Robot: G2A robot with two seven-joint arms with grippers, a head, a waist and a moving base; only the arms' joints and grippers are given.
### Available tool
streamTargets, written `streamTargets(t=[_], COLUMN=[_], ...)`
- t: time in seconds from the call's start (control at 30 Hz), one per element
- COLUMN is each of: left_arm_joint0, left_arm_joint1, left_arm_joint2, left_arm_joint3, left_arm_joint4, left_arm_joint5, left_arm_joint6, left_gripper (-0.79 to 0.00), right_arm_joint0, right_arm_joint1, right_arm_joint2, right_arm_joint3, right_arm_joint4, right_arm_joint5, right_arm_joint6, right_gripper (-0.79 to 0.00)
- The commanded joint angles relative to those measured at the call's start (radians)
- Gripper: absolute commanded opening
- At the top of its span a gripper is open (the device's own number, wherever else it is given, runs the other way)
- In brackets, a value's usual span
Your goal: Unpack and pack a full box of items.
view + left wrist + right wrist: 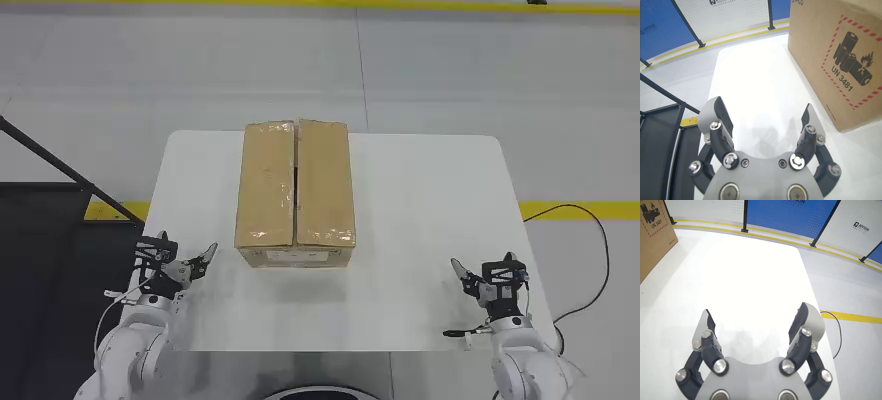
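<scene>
The closed brown cardboard box (295,195) stands left of centre on the white bench (430,200), its long axis pointing away from the robot. The left gripper (762,102), wide and empty, is nearer it. The right gripper (754,307), equally wide, sits well apart.

We see a white table (420,220) with rounded corners on a pale grey floor (500,70), and a yellow floor line (585,210) runs out from it at 3 and 9 o'clock. At 8 o'clock stands a dark panel (40,270) under a slanting black bar (60,164), and at 4 o'clock a black cable (606,255) curls over the floor. Beyond the table we find blue panels (783,217) and white perforated panels (853,228) on black posts (745,215).
</scene>
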Motion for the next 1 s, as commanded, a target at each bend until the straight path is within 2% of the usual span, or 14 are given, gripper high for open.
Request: streamTargets(t=[0.0,0.2,0.37,0.7,0.83,0.97], left_arm_joint0=[0.003,-0.005,-0.071,-0.076,-0.092,-0.113], left_arm_joint1=[0.000,-0.004,-0.010,-0.011,-0.012,-0.016], left_arm_joint2=[-0.015,-0.039,-0.017,-0.016,0.009,0.045], left_arm_joint3=[-0.010,-0.035,0.004,0.009,0.012,0.014], left_arm_joint4=[-0.041,-0.111,-0.141,-0.141,-0.139,-0.119], left_arm_joint5=[-0.030,-0.042,-0.037,-0.035,-0.083,-0.083], left_arm_joint6=[0.027,0.055,0.044,0.044,0.038,0.029], left_gripper=[0.000,0.000,0.000,0.000,0.000,0.000], right_arm_joint0=[0.001,-0.020,-0.025,-0.025,-0.024,-0.024], right_arm_joint1=[-0.001,0.001,0.004,0.004,0.002,0.001], right_arm_joint2=[0.008,0.005,-0.015,-0.015,-0.022,-0.025], right_arm_joint3=[-0.010,-0.107,-0.218,-0.218,-0.209,-0.200], right_arm_joint4=[-0.001,-0.093,-0.167,-0.167,-0.132,-0.148], right_arm_joint5=[-0.003,-0.043,-0.102,-0.102,-0.121,-0.134], right_arm_joint6=[-0.044,-0.151,-0.167,-0.167,-0.184,-0.192], right_gripper=[0.000,0.000,0.000,0.000,0.000,0.000])
